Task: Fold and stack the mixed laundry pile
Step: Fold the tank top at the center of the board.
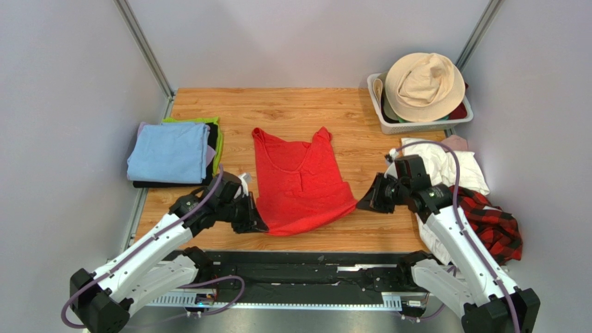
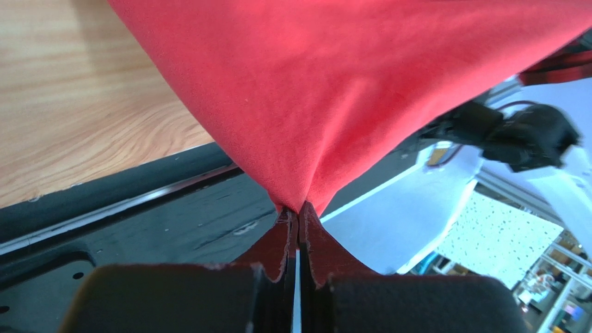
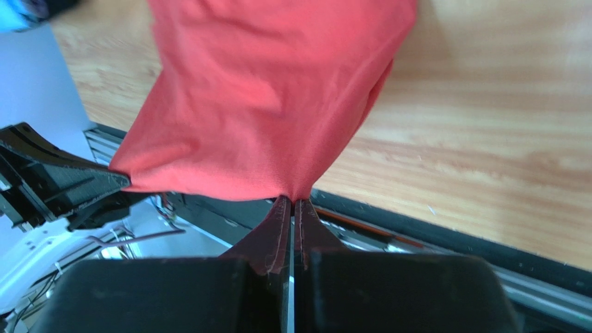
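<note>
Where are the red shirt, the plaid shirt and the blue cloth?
red shirt [image 1: 302, 184]: top view, middle of its body.
plaid shirt [image 1: 495, 225]: top view, its bunched middle.
blue cloth [image 1: 169, 152]: top view, centre of its top.

Red top [image 1: 300, 177]: one is lying flat.
Plaid shirt [image 1: 493, 225]: one is showing.
White cloths [image 1: 445, 166]: one heap is showing; its pieces cannot be counted.
Pink piece [image 1: 456, 142]: one is peeking out.
Folded cloths [image 1: 170, 152]: at least three are lying stacked.
Basket [image 1: 417, 123]: one is standing.
Hat [image 1: 424, 87]: one is sitting.
Grippers: two are showing, left gripper [image 1: 258, 223] and right gripper [image 1: 361, 202].
</note>
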